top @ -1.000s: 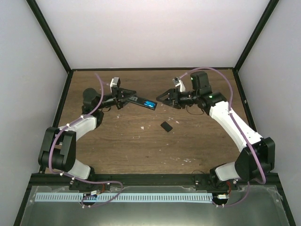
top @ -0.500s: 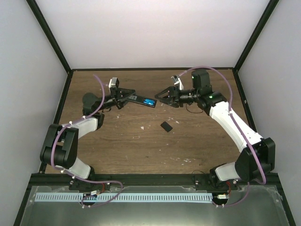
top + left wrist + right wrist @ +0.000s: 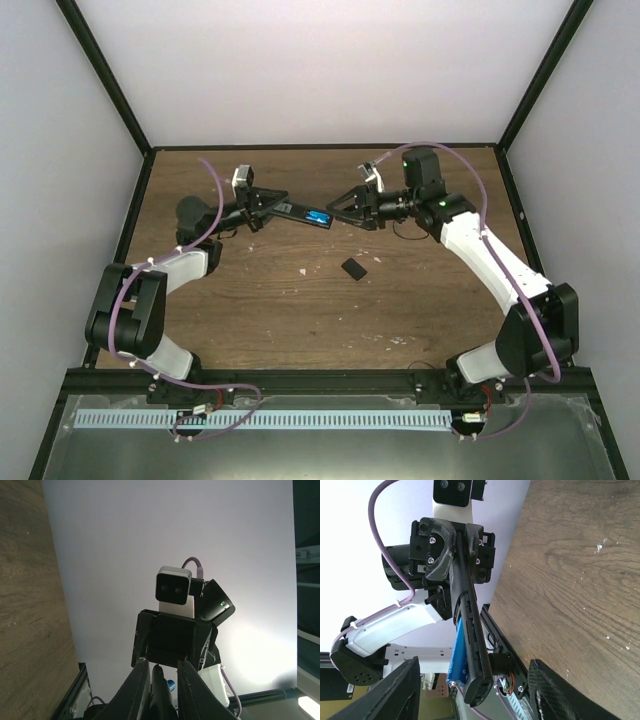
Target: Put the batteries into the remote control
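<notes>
1. Left claw (image 3: pixel 283 206) is clamped on one end of the remote control (image 3: pixel 305 212) and holds it up off the counter (image 3: pixel 300 320). The bar sticks straight out ahead of its tips, toward the right claw (image 3: pixel 340 211).
2. Batteries (image 3: pixel 320 216) are in the bay on the half of the remote farthest from the left claw, just ahead of the right claw's tips. In the right wrist view the blue stands slightly proud of the bar's side. I can't tell if they are fully seated.
3. Right claw has its jaws apart at roughly half spread and holds nothing. In its wrist view the remote's free end lies between its fingers (image 3: pixel 395 695), with no contact visible.
4. Handling, my read:
   - The remote is light, rigid, smooth plastic. Grip it across the narrow sides, clear of the bay.
   - Held by one end it acts as a lever, so a push at the far end may twist it in the left claw.
   - The batteries are tiny, hard and slick, and likely to roll. Press mid-barrel and gently.
5. Cover piece (image 3: pixel 352 268) lies flat on the counter, below and between both claws and well apart from each.
6. Compared with a second ago:
   - The right claw has closed in on the remote's free end. There was little gap before, and now its tips are at the end.
   - Its jaw spread is unchanged.
   - The left claw's grip is the same and the remote has barely shifted.
   - The cover hasn't moved.
</notes>
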